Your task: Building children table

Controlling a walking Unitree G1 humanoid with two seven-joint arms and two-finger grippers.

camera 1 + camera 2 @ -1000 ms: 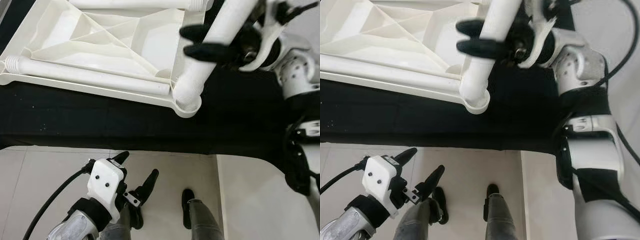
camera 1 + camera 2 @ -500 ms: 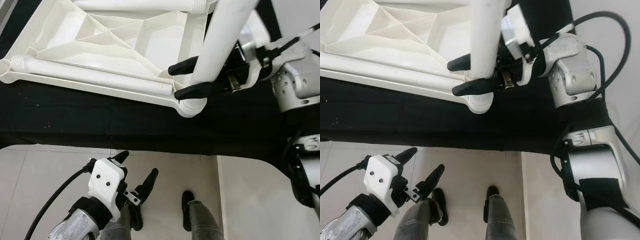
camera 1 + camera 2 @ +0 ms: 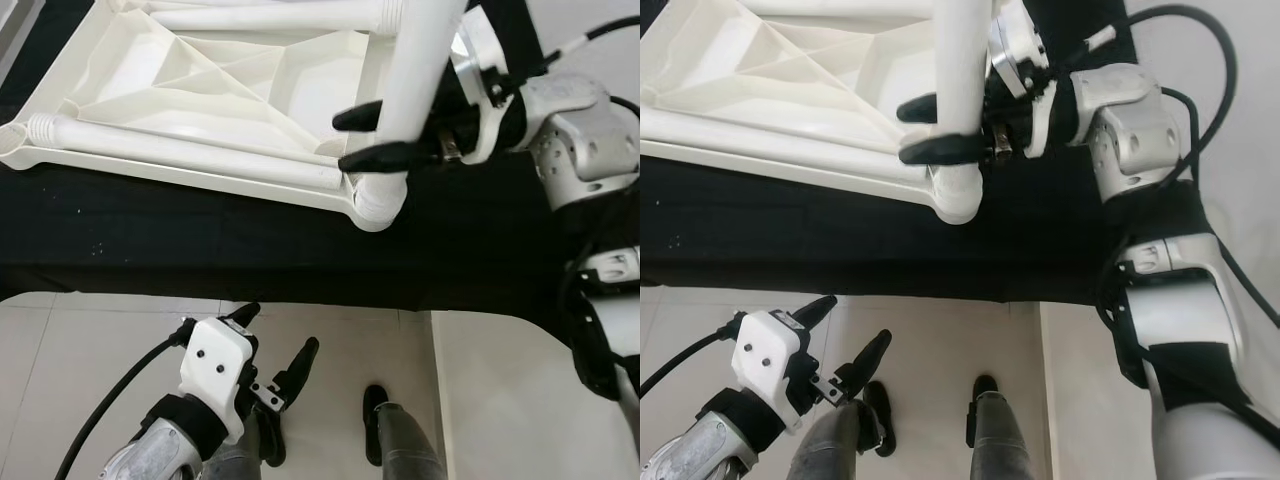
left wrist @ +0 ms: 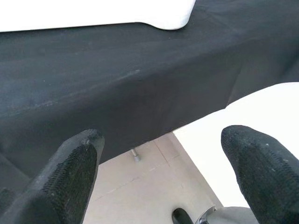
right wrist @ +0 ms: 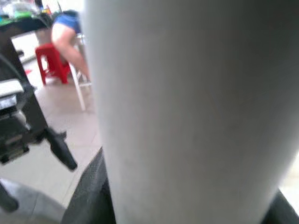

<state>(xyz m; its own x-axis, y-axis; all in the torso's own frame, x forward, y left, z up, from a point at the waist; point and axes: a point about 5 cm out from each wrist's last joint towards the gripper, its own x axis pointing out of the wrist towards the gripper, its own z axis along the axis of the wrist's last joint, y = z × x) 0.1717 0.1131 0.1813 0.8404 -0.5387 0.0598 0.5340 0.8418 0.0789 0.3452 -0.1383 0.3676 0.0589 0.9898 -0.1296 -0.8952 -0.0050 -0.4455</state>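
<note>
- One leg (image 3: 420, 75) of the children's table is being fitted: the right gripper (image 3: 378, 135) is clamping this white tube between its two black fingers (image 3: 385, 157), holding it upright with its lower end sitting in the corner socket (image 3: 378, 197) of the upturned white tabletop (image 3: 215, 85).
- The tabletop is lying underside up on a black-covered surface (image 3: 200, 250), and the socket is the landmark here: it is the tabletop's corner nearest the robot, close to the surface's near edge.
- Two more white legs are lying flat inside the tabletop's frame, away from the socket: a near loose leg (image 3: 180, 150) running along the near rim and ending just beside the socket, and a far loose leg (image 3: 270, 15) along the far rim.
- The left gripper (image 3: 835, 345) is hanging idle below the socket, off the black surface and over the tiled floor (image 3: 90, 350), its fingers apart and holding nothing.
- Judging by the threaded ends of the loose legs, the step in hand is seating this leg; the next move probably calls for keeping the tube square to the socket while pressing or twisting it home.
- Whether the leg is fully seated, I cannot tell.
</note>
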